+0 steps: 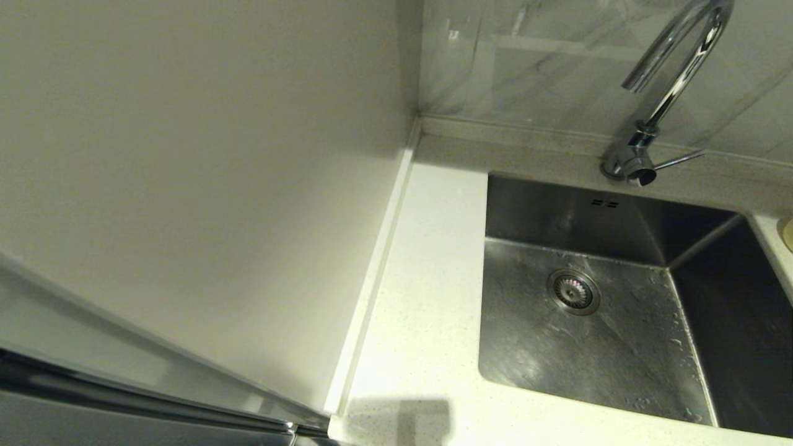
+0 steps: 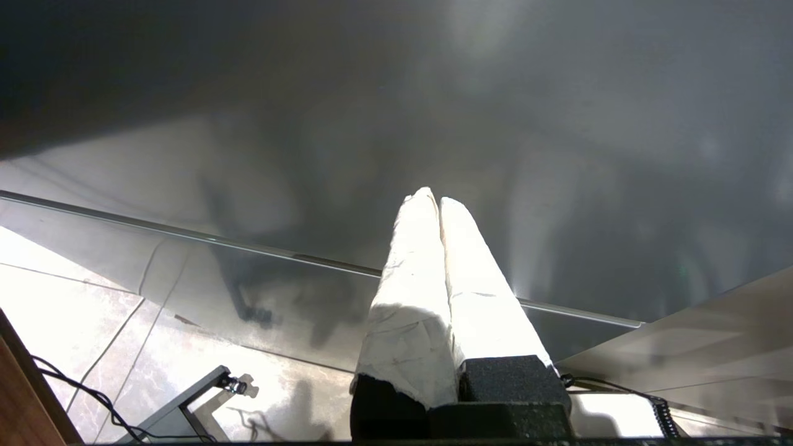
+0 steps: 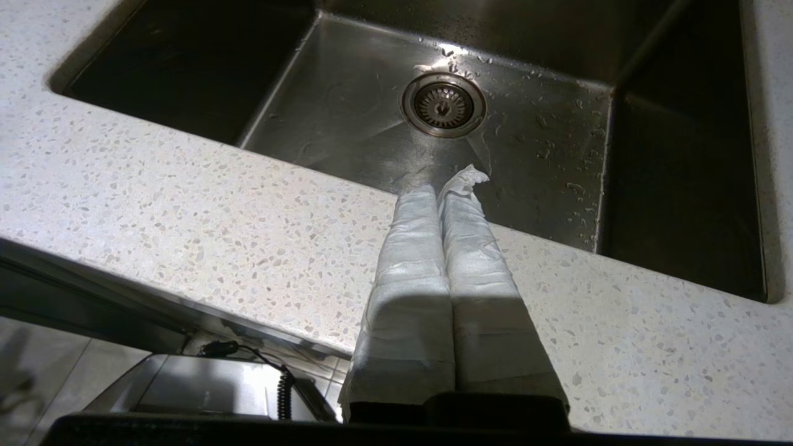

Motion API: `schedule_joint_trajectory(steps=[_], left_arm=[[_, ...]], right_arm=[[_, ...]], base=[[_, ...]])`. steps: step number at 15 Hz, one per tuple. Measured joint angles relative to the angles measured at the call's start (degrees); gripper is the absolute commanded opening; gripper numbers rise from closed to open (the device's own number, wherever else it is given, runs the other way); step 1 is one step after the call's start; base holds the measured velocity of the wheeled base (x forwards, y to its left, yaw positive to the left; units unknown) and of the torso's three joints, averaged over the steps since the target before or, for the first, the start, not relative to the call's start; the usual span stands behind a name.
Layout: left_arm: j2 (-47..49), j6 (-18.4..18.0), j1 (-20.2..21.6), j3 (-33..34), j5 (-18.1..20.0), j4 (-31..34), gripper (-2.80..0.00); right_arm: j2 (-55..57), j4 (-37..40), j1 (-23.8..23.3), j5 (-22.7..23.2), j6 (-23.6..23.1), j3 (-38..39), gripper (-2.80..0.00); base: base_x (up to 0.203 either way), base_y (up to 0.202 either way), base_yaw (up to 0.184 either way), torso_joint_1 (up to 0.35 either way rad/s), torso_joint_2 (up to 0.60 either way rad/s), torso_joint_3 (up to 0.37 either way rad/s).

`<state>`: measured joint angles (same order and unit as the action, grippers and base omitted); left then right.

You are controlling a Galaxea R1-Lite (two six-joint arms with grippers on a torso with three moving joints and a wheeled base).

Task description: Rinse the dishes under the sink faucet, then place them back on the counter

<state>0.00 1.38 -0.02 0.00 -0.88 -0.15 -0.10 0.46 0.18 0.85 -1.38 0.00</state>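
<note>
Well, here is how I read things from my remote seat.

Wall: a plain cream wall panel [image 1: 198, 173] fills the robot's left side; behind the basin stands a pale marbled backsplash [image 1: 545, 62].

Table: the white, finely speckled stone-like table [image 1: 427, 297] with its low raised edge strip [image 1: 378, 260] wraps the basin. I see no bowls on its visible part.

Sink: the square stainless steel sink [image 1: 595, 334] holds no dish. Droplets bead on its floor, so I judge it has been wetted.

Faucet: the tall chrome gooseneck faucet [image 1: 675, 68] stands behind the basin, its thin straight side lever [image 1: 678, 160] pointing to the robot's right. No water runs.

Dishes: only a pale yellowish rim [image 1: 788, 234] peeks in at the far right of the table; I cannot tell whether it is a bowl. The others are out of sight.

Right claw: the white-wrapped right claw [image 3: 441, 186] hangs over the table's front edge, aimed at the round drain strainer [image 3: 443, 104], fingers pressed together and holding nothing. I judge it is parked clear of the basin.

Left claw: the white-wrapped left claw [image 2: 432, 201] is down beside a dark glossy cabinet front [image 2: 396, 124], above the tiled floor [image 2: 74, 297], fingers together and empty, kept out of the way.

Stage: I judge no dish is in hand at the moment.
</note>
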Motion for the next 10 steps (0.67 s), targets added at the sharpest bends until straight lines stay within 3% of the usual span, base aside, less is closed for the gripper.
schedule_joint_trajectory(steps=[10], left_arm=[[0.0,0.0,0.0,0.0,0.02,-0.01,-2.8]], right_arm=[[0.02,-0.02,0.02,0.0,0.01,0.0,-2.8]], base=[[0.0,0.0,0.0,0.0,0.0,0.0]])
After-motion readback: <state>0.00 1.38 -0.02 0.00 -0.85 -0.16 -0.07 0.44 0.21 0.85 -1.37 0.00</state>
